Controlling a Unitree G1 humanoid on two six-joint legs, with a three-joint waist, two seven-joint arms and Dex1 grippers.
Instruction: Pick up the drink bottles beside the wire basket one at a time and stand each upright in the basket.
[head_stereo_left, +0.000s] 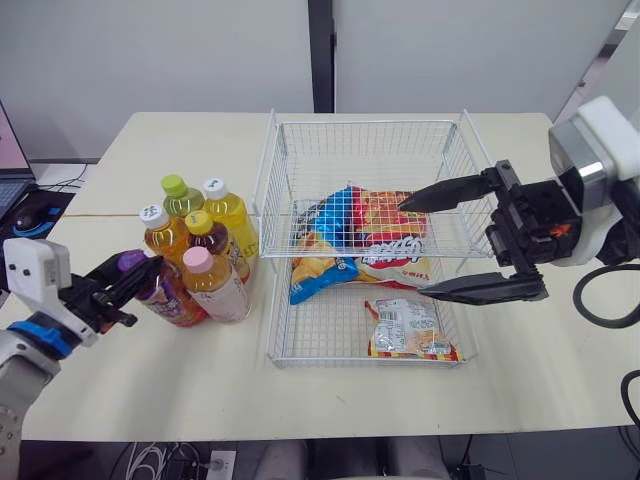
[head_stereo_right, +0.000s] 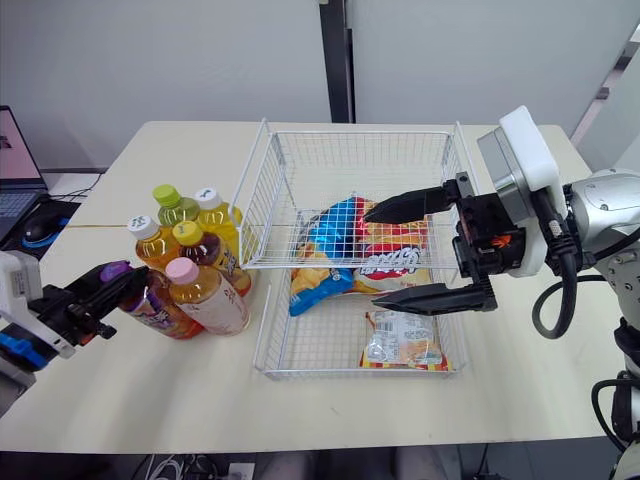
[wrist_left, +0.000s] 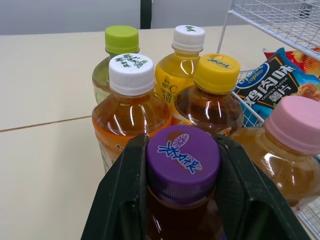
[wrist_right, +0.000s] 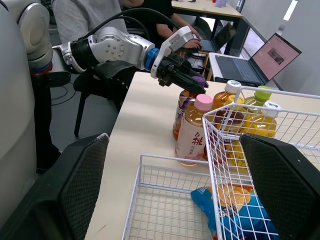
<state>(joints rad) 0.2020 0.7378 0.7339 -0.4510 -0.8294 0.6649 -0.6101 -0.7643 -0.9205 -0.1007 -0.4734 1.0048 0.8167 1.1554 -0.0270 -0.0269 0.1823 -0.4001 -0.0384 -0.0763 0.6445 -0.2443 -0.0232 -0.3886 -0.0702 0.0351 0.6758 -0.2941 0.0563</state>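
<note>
**Purple cap pinched, basket off to the right**

Purple-capped bottle (head_stereo_left: 165, 295) is the one in play. It leans to the left on the surface (head_stereo_left: 120, 390), at the near outer edge of the bunch of bottles on the robot's left of the wire basket (head_stereo_left: 268, 165). From the left wrist we see the left tool (wrist_left: 182, 142) with a finger on each side of the cap, pinching the neck just under it.

The right tool (head_stereo_left: 411, 248) hangs over the middle of the basket, spread wide and holding nothing. So the left arm is the near one for every bottle, and we'd say the right one is more in the way than helping.

What the next move turns on, as we read it:

- The basket lies to the right of the held bottle, as the robot sees it.
- The pink-capped bottle (head_stereo_left: 198, 260) stands between them, touching or just beside the held one.
- The bottle's long axis is tilted to the left, so it needs straightening. It wants lifting above the other caps and the basket rim, then carrying right.
- The chip bags (head_stereo_left: 375, 225) and a small packet (head_stereo_left: 408, 328) cover a lot of the basket floor. The near left corner and the far end look barest to us, so we'd aim there or it'll tip on a bag.

No bottle is in the basket yet.
</note>
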